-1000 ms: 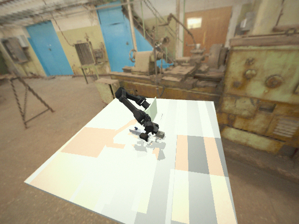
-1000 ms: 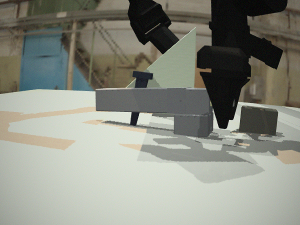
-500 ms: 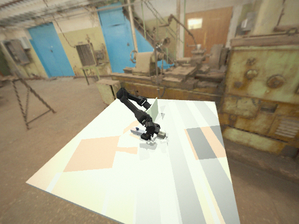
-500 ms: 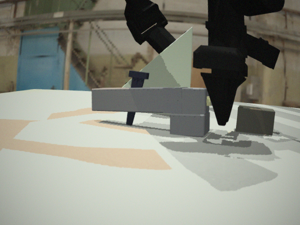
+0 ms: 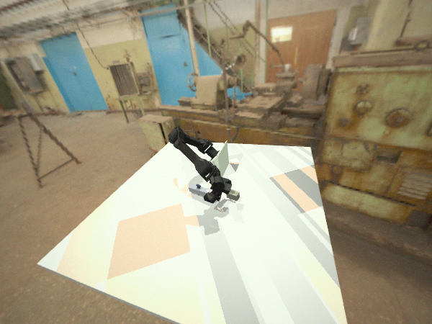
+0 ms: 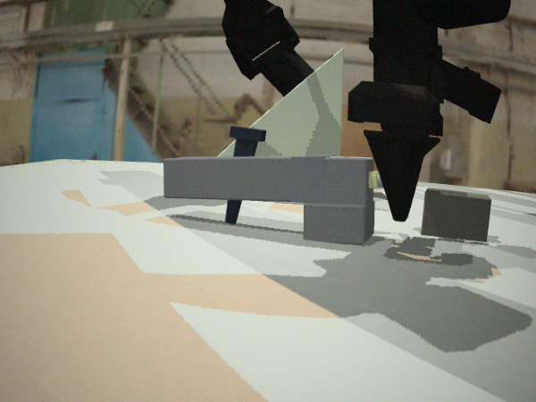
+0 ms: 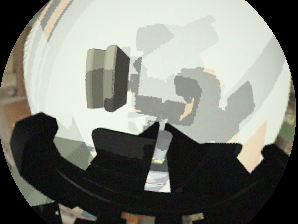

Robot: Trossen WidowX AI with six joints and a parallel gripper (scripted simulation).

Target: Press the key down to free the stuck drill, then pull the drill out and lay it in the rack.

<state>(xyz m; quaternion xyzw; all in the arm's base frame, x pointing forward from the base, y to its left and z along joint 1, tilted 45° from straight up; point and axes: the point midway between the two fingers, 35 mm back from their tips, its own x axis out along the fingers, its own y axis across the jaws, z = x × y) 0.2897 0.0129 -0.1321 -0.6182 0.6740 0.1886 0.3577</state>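
- At the right end of the grey housing (image 6: 268,179), pale drill (image 6: 372,179) tip poking out, just left of the gripper (image 6: 398,210), fingers nearly together, pointing straight down.
- Through the housing's left part, dark key (image 6: 245,143) standing tilted, head raised above the top face.
- Just right of the gripper, olive rack (image 6: 456,213) block on the counter (image 6: 134,290), apart from the housing.
- Behind, pale green triangular panel (image 6: 308,121) upright.

The arm (image 6: 402,54) runs off the exterior view's top edge, and its jaws leave the drill (image 6: 372,179) tip in view.
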